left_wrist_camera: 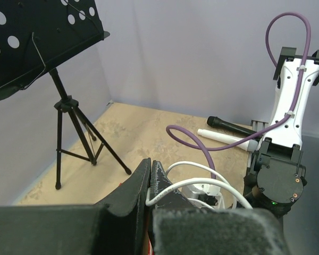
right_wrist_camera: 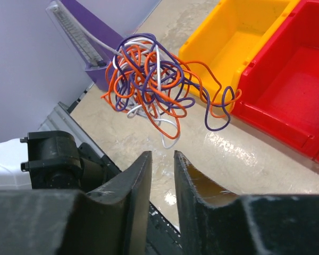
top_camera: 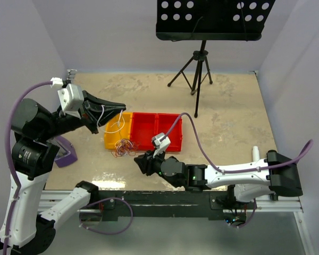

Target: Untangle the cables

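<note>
- I saw the cables [right_wrist_camera: 154,85] hanging above the table [top_camera: 228,106] as one tangled clump of orange, purple and white loops. The clump hung close to the near corner of the yellow bin [right_wrist_camera: 239,37].
- The right gripper [right_wrist_camera: 162,159] sat low near the clump, its jaws a narrow slit apart with nothing between them.
- The left gripper [left_wrist_camera: 151,175] was up off the table near the yellow bin. Its jaws were pressed together on a white cable [left_wrist_camera: 212,181] that looped out past them.
- Red bins [top_camera: 158,130] adjoined the yellow one.
</note>
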Available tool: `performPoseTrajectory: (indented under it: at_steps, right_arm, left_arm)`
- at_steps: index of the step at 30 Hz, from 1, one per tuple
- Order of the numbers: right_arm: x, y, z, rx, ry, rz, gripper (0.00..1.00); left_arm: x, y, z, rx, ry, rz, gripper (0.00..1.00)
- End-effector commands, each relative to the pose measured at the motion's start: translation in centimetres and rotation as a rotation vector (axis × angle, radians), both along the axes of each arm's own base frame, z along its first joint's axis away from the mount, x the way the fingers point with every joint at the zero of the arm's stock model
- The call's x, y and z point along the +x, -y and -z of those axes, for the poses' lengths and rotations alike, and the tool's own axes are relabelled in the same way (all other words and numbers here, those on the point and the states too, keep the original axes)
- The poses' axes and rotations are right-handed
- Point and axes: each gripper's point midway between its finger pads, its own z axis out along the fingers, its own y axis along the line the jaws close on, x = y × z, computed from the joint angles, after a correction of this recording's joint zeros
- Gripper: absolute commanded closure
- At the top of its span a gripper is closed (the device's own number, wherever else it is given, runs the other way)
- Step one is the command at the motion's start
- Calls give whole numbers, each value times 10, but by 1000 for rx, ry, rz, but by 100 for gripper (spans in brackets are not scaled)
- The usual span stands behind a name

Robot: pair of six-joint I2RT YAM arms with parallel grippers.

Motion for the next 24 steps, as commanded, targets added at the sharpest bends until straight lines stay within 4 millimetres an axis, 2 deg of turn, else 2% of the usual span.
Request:
performPoseTrajectory:
  at_steps: [1,2,4,5,7,9,11,15,20,24]
  right_arm:
    - [6,0,-16,48,4,34,81]
    - [7,1,-14,43,3,42,85]
    - [8,1,-13,36,3,48,84]
    - [8,1,-12,33,2,48,79]
    - [9,0,-12,30,1,51,59]
    - [9,-1,-12,30,2,53,53]
    - [10,-2,-13,32,2,54,53]
    - [11,-3,-17,44,8,61,60]
    - [13,-4,-26,74,17,74,81]
    - [11,-5,-25,73,17,63,81]
  left_arm:
    - [-9,1,-12,-26,26,25,100]
    - [-9,1,-12,-26,26,25,100]
    - [-11,1,-13,-29,28,30,100]
    - [-11,1,-14,-30,28,31,100]
    - [-11,1,-14,-32,27,33,100]
    - [-13,1,-15,-34,29,36,100]
    - [-13,1,-15,-36,26,40,100]
    - [-14,1,-16,-37,26,42,100]
    - [-16,1,-14,-36,21,48,100]
    - [-17,1,-13,-33,22,47,100]
